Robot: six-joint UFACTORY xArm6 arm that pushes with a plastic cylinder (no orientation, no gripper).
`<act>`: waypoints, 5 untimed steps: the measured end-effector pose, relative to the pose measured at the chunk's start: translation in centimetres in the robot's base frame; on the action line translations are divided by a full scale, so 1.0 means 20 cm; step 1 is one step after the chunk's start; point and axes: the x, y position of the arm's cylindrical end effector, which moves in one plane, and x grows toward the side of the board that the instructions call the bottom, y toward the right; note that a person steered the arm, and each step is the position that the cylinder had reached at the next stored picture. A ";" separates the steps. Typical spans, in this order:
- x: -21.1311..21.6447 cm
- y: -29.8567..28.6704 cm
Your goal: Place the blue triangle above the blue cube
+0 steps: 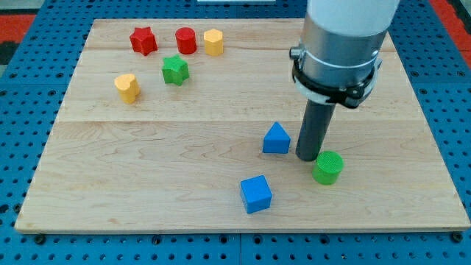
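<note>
We have no fingers to open or close and hold nothing: only my tip [308, 157], resting just beside the blue triangle [277, 139] on its right, the green cylinder [327, 167] close on the tip's other side. The triangle already sits above the blue cube [256, 193] on the desk [147, 199], slightly rightward, so a leftward nudge probably aligns it.

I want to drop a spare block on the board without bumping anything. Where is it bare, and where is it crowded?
Bare: the view's lower left, below the yellow heart and left of the blue cube. Crowded: the top left cluster around the green star, and around my tip, between the blue triangle and green cylinder.
</note>
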 end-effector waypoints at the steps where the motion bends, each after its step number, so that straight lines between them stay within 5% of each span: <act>1: -0.14 -0.09; 2: -0.21 -0.23; 3: -0.07 0.02; 5: -0.01 -0.38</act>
